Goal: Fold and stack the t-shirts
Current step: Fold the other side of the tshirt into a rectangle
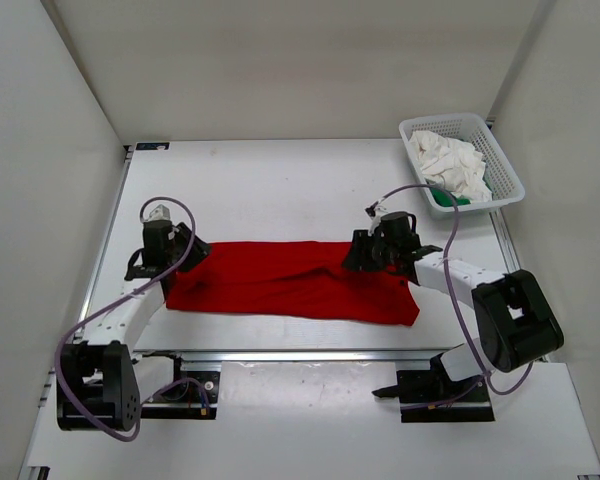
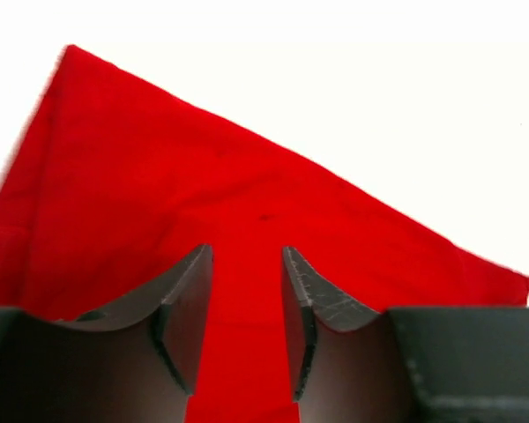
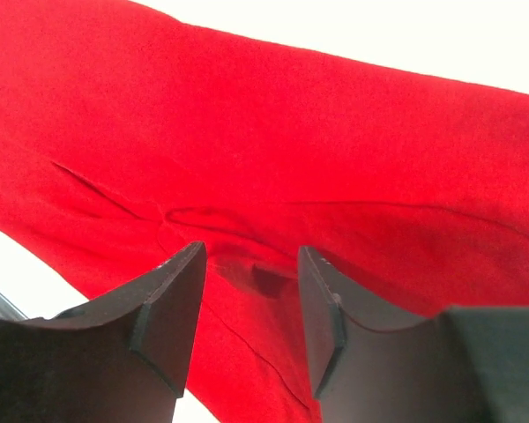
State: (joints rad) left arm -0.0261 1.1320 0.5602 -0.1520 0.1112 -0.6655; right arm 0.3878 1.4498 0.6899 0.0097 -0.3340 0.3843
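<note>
The red t-shirt (image 1: 290, 282) lies on the table as a long flat strip running left to right. My left gripper (image 1: 187, 255) is over its left end, open, with red cloth (image 2: 203, 176) showing under and between the fingers (image 2: 247, 256). My right gripper (image 1: 363, 252) is over the upper right part of the strip, open, just above a small wrinkle in the cloth (image 3: 291, 132), fingers apart (image 3: 251, 251). The white t-shirt (image 1: 448, 160) is crumpled in the basket. A bit of the green t-shirt (image 1: 450, 199) peeks out beneath it.
The white mesh basket (image 1: 510, 185) stands at the table's far right corner. White walls close in the table on the left, back and right. The arm bases and a metal rail (image 1: 280, 355) run along the near edge.
</note>
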